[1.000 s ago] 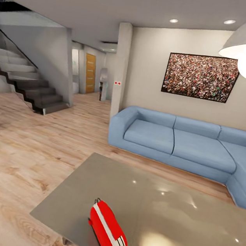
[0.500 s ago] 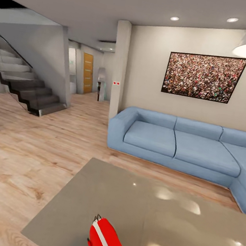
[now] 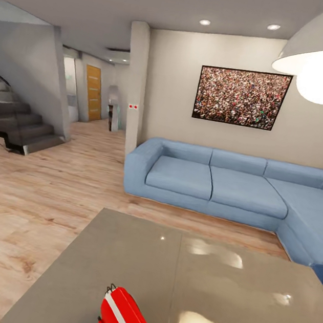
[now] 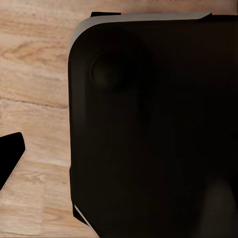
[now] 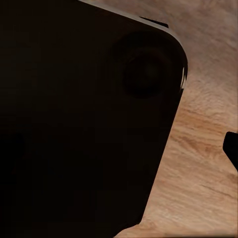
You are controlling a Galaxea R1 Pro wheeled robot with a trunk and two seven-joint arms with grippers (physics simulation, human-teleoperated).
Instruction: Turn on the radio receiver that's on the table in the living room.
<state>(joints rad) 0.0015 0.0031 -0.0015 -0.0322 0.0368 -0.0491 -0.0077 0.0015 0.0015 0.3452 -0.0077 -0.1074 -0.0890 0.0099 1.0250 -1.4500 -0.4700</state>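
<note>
Small red white-striped radio receiver [image 3: 125, 319] on the glossy grey-taupe table [image 3: 224, 295].
Blue corner sofa [image 3: 229, 190] beyond; claw states: cannot tell.

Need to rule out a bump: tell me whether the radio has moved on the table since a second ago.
No. The radio sits near the same table edge. The sofa and picture slid across the head view too, so the camera moved.

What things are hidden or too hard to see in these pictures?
- Radio receiver, head view: its lower part is cut off by the picture's bottom edge, so no dial shows.
- Table, head view: its near end is cut off by the same edge.
- End effectors, both wrist views: a big dark body blocks most of each picture, so open or shut cannot be told.
</note>
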